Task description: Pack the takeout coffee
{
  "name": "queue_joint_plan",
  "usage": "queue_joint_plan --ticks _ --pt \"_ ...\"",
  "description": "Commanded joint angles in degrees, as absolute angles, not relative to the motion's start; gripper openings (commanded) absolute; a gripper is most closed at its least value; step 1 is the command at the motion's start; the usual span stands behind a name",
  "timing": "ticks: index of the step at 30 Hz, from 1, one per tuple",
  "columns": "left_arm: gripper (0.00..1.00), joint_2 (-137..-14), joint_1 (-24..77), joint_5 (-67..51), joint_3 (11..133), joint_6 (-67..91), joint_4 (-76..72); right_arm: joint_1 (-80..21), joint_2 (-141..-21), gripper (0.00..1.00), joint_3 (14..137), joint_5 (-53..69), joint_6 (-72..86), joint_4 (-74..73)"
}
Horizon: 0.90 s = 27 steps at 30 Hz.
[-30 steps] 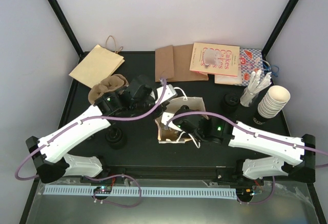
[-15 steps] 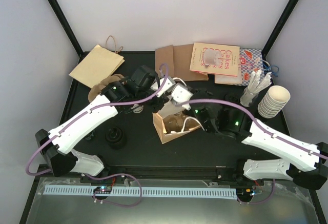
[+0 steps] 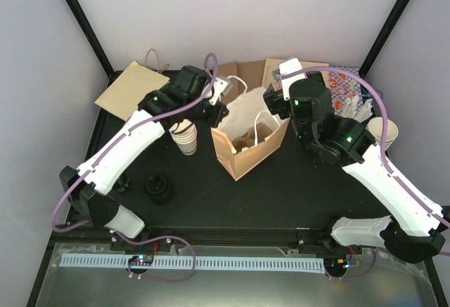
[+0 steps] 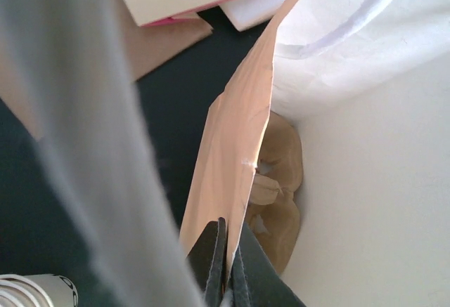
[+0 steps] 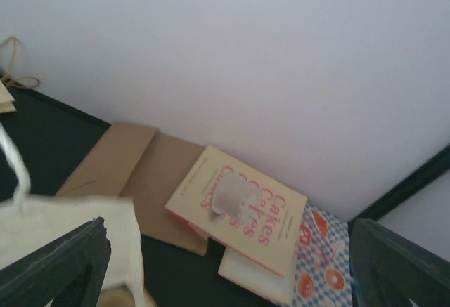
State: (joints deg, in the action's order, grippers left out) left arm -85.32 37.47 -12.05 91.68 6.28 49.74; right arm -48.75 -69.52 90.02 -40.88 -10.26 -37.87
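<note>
Starting at the left, a black lid (image 3: 158,189) sits alone on the table (image 3: 281,194), well apart from the white cup (image 3: 185,137). The cup stands just left of the bag (image 3: 246,158). Its banded wall suggests several cups nested together, though I cannot tell. No lidded coffee shows anywhere, so cup and lid look unjoined and both are outside the bag.

The left hand (image 4: 226,251) is closed, pinching the bag's left rim and holding the mouth wide. A pulp tray (image 4: 278,201) lies at the bottom of the bag. The right hand (image 5: 228,237) hangs raised near the bag's far right corner, fingers spread wide with nothing between them.

The cup should be light and thin-walled, so it would crush easily, and its taper would let it slide down through a loose grip. A gentle hold across the upper wall seems safest, just under the rolled rim where the paper is stiffest, with the cup kept upright. The lid is likely stiffer but slick and shallow, so pinching across its edge would suit.
</note>
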Motion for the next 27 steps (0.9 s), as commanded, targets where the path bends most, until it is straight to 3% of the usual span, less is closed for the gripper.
queue_joint_plan --ticks 1,8,19,21,24,27 --pt "0.02 -88.81 32.84 -13.37 96.86 14.71 48.6 -46.38 -68.58 0.96 90.79 -43.56 4.7 -45.9" --pt "0.01 -94.13 26.74 -15.63 99.93 24.02 47.06 -41.99 -64.99 0.97 87.69 -41.09 16.67 -53.74" --pt "0.04 -99.32 23.91 -11.19 100.76 35.71 39.94 -40.58 -57.4 0.97 78.19 -39.67 18.62 -53.23" --pt "0.31 -99.4 23.91 -12.09 100.68 34.88 39.17 -40.6 -56.91 0.97 77.29 -39.3 18.71 -53.5" --pt "0.52 -98.44 23.91 -12.7 100.83 33.5 39.6 -40.6 -56.42 0.98 76.05 -38.33 18.95 -54.18" --pt "0.66 -96.27 23.91 -11.97 100.73 31.93 41.26 -40.53 -56.04 0.98 74.97 -37.64 19.26 -55.11"
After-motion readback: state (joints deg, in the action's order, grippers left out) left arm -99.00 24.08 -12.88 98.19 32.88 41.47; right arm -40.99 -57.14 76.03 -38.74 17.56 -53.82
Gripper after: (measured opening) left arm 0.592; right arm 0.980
